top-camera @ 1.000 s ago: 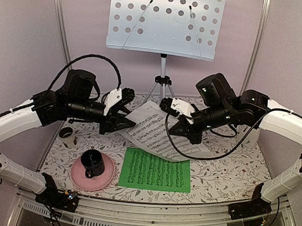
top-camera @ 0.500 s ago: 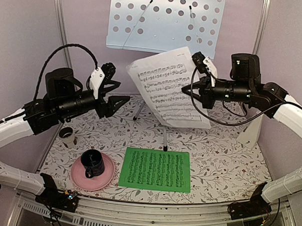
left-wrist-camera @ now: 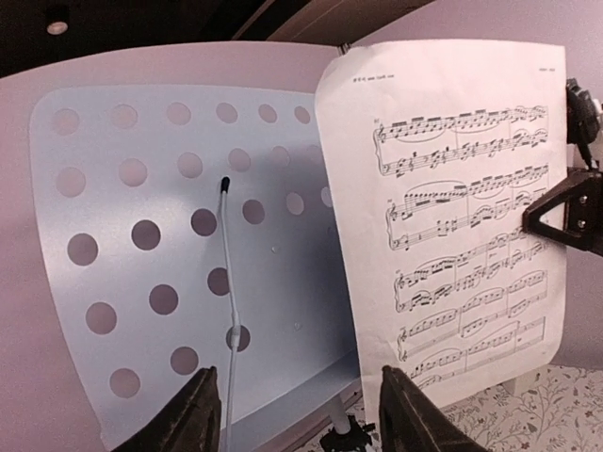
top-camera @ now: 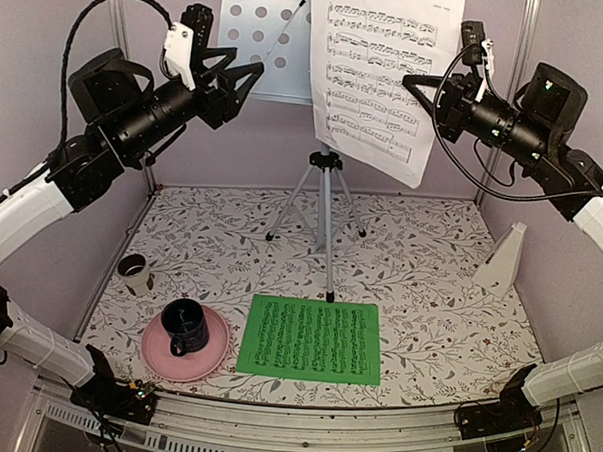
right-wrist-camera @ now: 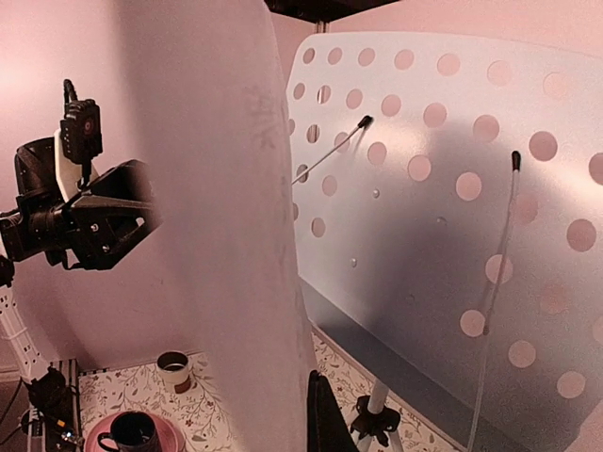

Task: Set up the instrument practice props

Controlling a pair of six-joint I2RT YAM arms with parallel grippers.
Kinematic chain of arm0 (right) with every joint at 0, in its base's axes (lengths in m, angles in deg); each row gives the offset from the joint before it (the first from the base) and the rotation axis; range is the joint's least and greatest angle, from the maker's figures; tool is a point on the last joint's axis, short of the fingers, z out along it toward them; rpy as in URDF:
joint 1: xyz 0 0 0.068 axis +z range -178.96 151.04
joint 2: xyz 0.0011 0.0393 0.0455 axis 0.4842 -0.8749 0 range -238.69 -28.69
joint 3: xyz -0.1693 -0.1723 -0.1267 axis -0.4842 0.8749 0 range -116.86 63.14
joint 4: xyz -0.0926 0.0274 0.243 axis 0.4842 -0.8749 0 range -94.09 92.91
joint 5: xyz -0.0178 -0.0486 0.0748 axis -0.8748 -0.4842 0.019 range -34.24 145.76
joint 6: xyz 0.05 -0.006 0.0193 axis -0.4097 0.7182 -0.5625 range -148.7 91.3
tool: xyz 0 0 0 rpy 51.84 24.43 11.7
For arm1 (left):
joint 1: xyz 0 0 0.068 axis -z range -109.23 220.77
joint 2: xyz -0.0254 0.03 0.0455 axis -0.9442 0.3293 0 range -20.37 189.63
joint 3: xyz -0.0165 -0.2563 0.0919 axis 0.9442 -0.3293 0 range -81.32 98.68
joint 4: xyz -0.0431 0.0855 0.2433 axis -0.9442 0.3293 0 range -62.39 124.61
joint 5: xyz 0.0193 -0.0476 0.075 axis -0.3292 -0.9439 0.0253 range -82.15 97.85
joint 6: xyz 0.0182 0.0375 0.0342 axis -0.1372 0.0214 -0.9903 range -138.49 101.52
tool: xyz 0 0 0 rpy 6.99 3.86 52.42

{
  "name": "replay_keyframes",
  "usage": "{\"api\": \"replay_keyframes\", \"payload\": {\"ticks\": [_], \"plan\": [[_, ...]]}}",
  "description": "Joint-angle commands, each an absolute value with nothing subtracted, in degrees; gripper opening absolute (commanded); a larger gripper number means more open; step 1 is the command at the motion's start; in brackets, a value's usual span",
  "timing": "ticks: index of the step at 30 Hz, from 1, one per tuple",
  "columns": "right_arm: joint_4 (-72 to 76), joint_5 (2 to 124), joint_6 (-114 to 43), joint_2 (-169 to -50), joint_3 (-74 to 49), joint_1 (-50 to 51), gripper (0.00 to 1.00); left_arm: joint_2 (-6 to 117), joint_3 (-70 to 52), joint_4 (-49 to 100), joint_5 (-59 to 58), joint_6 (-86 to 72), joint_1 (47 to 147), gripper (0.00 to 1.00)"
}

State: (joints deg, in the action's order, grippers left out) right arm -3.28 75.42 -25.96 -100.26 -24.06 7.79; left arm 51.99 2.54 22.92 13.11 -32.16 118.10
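Right tool (top-camera: 413,83) clamped on white sheet of music (top-camera: 373,79), left tool (top-camera: 251,81) parted, floral tabletop (top-camera: 429,292), lilac walls (top-camera: 40,34)

The pale-blue perforated music stand (left-wrist-camera: 283,301) is smooth matt metal, its silver tripod (top-camera: 325,197) glossy, the white sheet of music (top-camera: 378,79) matt paper.

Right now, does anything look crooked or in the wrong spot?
Yes. The white sheet of music hangs tilted in front of the music stand, pinched by the right gripper, not resting on its shelf. The green sheet of music lies flat on the table, off the stand. Nothing looks spilled or broken.
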Motion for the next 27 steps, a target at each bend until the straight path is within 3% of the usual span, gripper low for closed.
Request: {"api": "replay_keyframes", "payload": {"ticks": [1,8,19,27], "plan": [[1.7,71.7,-26.9,-99.9,-26.7,6.6,0.00,57.4,10.5,24.4,13.7,-32.6,115.0,0.56],[5.0,71.4,-27.2,-104.1,-31.0,4.4,0.00,63.1,17.6,24.5,11.9,-31.8,113.3,0.49],[8.1,71.8,-30.4,-111.4,-38.7,1.6,0.00,73.8,33.4,32.3,11.6,-33.8,113.3,0.47],[9.0,68.9,-30.7,-114.9,-42.9,1.6,0.00,77.6,37.7,33.2,14.7,-36.0,113.3,0.42]]}}
